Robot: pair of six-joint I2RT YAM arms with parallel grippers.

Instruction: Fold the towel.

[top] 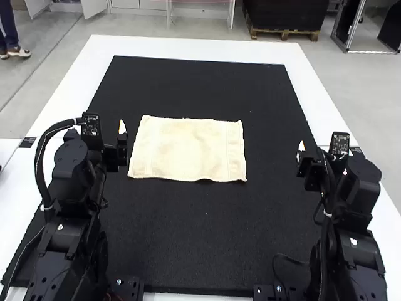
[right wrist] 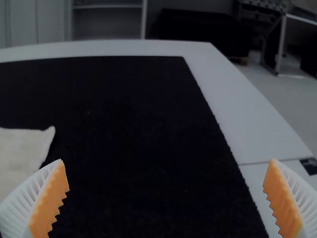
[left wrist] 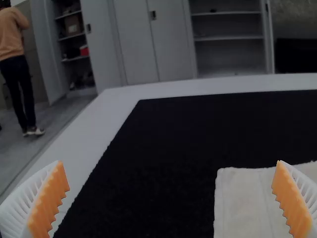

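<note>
Because the left gripper (top: 122, 128), its two fingers wide apart, is near the left side of the towel (top: 188, 149), a sideways approach at low height could push the cloth into wrinkles. The towel lies spread flat on the black mat (top: 207, 238), nearer to the mat's left edge than to its right edge; being so flat, it may slip out of a shallow pinch, while too deep a pinch may catch the mat also. Near the mat's right edge, the right gripper (right wrist: 168, 164) has its fingers apart too, well away from the towel; if it grips late or unevenly, the fold could become crooked.
</note>
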